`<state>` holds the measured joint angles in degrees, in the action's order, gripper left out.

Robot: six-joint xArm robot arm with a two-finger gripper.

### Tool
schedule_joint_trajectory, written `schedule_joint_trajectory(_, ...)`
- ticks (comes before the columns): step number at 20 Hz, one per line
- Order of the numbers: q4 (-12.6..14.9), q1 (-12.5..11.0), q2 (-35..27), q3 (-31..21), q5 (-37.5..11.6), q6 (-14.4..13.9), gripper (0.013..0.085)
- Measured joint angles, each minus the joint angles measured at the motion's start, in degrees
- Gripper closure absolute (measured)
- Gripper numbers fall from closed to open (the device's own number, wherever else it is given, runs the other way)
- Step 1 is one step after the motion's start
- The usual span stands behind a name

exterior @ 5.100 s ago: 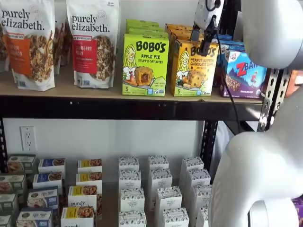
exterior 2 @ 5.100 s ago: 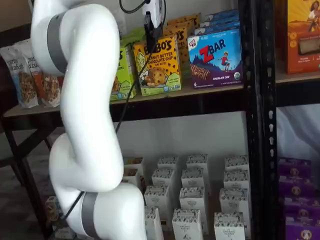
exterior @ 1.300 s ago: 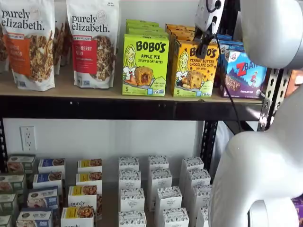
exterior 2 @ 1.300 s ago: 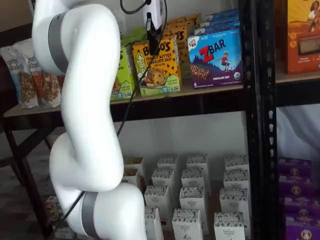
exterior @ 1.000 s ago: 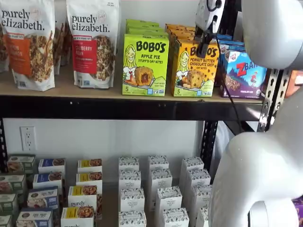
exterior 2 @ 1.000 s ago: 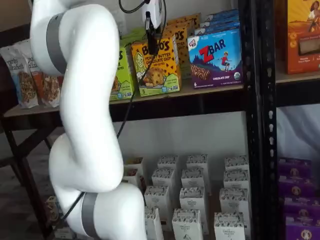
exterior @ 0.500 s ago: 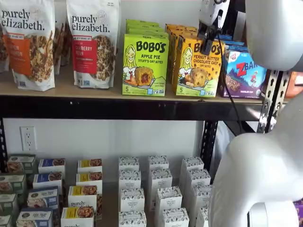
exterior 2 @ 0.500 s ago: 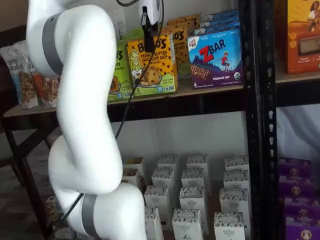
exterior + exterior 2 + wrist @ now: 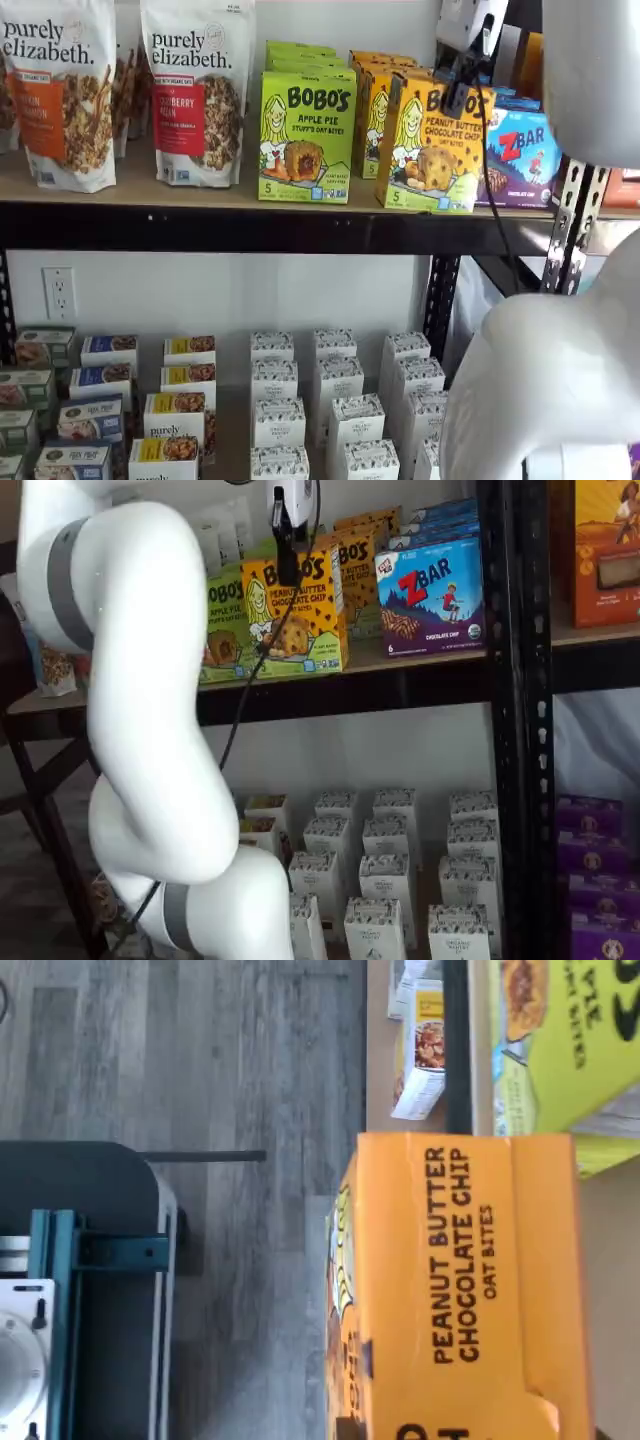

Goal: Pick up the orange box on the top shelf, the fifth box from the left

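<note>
The gripper (image 9: 458,92) hangs from above with its black fingers clamped on the top edge of the orange box (image 9: 432,143), one finger showing dark against the printed front in both shelf views. That top grip suits a tall, thin carton packed in a row, since only its upper edge is free to pinch. The box sits at the very front lip of the top shelf (image 9: 200,190), proud of the row of matching cartons behind it and tipped a little; whether its base touches the board or hangs just above it is hard to say from these angles. The green box (image 9: 306,135) stands just beside it, the blue box (image 9: 520,150) on its other side, partly covered by it. In the wrist view the orange box (image 9: 460,1290) fills much of the frame, lettering turned sideways, with the floor far below. The rear finger is hidden, and the arm's white bulk cuts off part of each shelf view.
</note>
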<state>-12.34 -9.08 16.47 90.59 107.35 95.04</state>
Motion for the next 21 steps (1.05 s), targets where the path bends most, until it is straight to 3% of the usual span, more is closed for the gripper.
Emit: schedule_joint_trajectory(21,-0.71,-4.20,15.14,-12.77,3.95,3.38,0.0810)
